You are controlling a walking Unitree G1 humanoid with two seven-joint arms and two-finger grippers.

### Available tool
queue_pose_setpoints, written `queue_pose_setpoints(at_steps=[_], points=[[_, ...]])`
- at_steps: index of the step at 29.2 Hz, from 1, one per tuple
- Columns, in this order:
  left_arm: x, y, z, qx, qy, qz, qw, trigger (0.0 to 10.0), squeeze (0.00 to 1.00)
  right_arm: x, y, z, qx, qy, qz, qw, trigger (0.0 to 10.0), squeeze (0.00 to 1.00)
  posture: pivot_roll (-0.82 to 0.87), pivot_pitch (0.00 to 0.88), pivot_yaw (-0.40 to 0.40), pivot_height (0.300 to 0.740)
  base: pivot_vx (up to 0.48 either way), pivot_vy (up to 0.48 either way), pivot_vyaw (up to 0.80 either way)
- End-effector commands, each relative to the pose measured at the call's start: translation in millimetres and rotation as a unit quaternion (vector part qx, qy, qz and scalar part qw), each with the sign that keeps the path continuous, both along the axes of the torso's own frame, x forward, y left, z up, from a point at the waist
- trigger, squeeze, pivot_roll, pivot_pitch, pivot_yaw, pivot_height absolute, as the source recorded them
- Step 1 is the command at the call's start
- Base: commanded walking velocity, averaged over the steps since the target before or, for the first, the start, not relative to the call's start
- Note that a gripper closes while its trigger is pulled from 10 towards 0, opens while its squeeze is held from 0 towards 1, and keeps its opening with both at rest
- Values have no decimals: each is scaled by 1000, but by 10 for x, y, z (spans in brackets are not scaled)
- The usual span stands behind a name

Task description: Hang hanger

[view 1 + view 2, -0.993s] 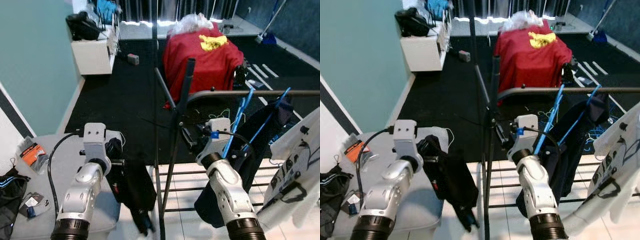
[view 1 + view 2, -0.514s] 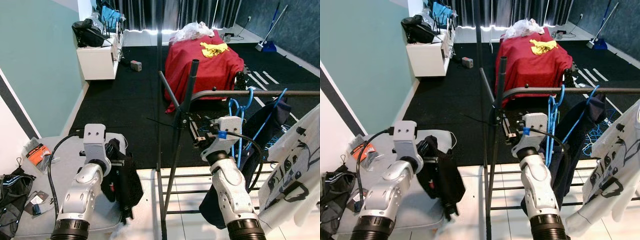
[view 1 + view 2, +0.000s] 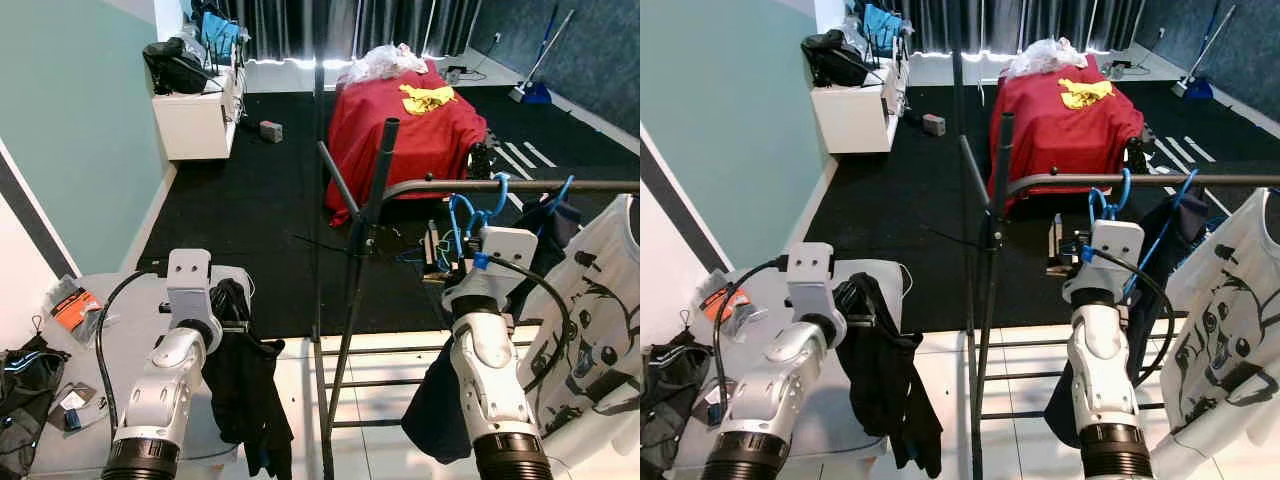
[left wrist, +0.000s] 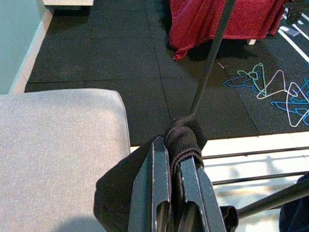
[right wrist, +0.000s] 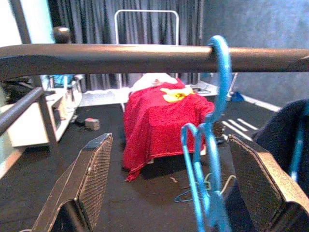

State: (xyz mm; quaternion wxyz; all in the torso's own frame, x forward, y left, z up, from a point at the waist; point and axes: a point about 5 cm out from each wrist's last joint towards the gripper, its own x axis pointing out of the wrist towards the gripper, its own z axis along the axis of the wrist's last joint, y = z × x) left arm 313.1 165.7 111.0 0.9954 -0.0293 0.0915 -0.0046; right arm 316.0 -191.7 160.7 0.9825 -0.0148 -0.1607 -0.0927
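The blue hanger (image 5: pixel 216 121) hangs by its hook on the dark rail (image 5: pixel 120 57) of the clothes rack (image 3: pixel 365 240). Nothing hangs down from the hanger, and the hook sits on top of the rail. The right gripper (image 5: pixel 169 179) is just in front of the hanger, with its two black fingers (image 5: pixel 89 179) spread wide apart and holding nothing. The hanger sits in the gap between the fingers, nearer to one of them. Beside it on the same rail, on the robot's right, hangs a white shirt (image 3: pixel 585 330) with a black drawing on it. The left gripper (image 4: pixel 172 186) is off to the left of the rack, above the edge of a grey padded seat (image 4: pixel 53 145). Its fingers are pressed together on a black cloth (image 3: pixel 245 385), and the cloth hangs down from them toward the white floor (image 3: pixel 385 365). Past the rack, on the black mat (image 3: pixel 260 200), stands something covered with a red blanket (image 3: pixel 405 125) with a yellow thing (image 3: pixel 426 95) on top. Some more hangers (image 4: pixel 270 89) lie loose on the mat. A white cabinet (image 3: pixel 195 120) stands by the green wall (image 3: pixel 80 130).
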Motion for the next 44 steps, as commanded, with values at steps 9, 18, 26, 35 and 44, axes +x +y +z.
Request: queue_pose_setpoints(at_steps=[9, 18, 26, 35, 44], points=[[-9, 13, 26, 4, -8, -6, 1000, 10000, 0, 71, -173, -107, 35, 50, -8, 998, 10000, 0, -8, 12, 9, 740, 0, 0, 0], [-5, 7, 33, 8, -8, -14, 1000, 10000, 0, 142, -191, -139, 48, 79, 9, 996, 10000, 0, -7, 14, 10, 740, 0, 0, 0], [1, 30, 44, 8, -10, -17, 1000, 10000, 0, 189, -204, -62, 50, 83, 14, 995, 10000, 0, -8, 11, 16, 740, 0, 0, 0], [9, 28, 49, 9, -12, -23, 1000, 10000, 0, 187, -211, -40, 53, 82, 13, 995, 9176, 0, -8, 0, 20, 740, 0, 0, 0], [9, 12, 58, 8, -16, -33, 999, 10000, 0, 197, -233, -48, 70, 88, 9, 994, 10000, 0, -6, 0, 21, 740, 0, 0, 0]])
